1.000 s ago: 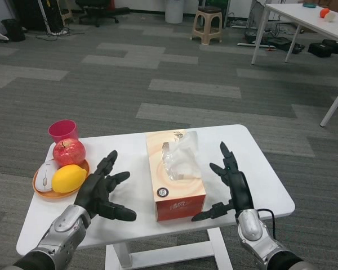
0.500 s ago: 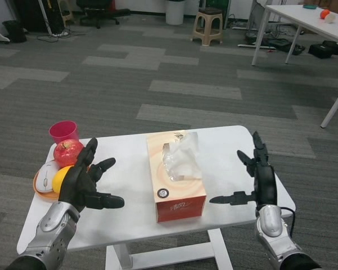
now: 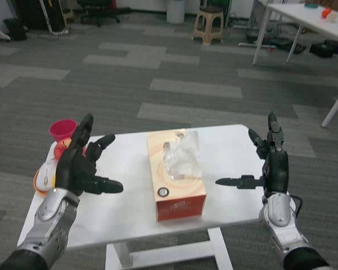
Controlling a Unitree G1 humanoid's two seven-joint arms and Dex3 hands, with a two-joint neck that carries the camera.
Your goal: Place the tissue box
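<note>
**Tissue box sits between two spread hands**

The left hand (image 3: 79,169) hangs open, fingers spread, left of the tissue box (image 3: 175,174), which lies mid-table (image 3: 231,147), long axis running away from the robot, tissue up. The right hand (image 3: 272,169), equally wide and empty, waits slightly nearer the box

one head view, angled down, table (image 3: 129,216) near

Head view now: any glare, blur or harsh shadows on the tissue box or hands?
Head view: slightly blurred and evenly lit; the orange cardboard tissue box has mild sheen on its clear plastic opening, with the print blurred. The black left hand and black right hand show slightly soft edges, mild blur. Shadows on the white table are soft.
</note>
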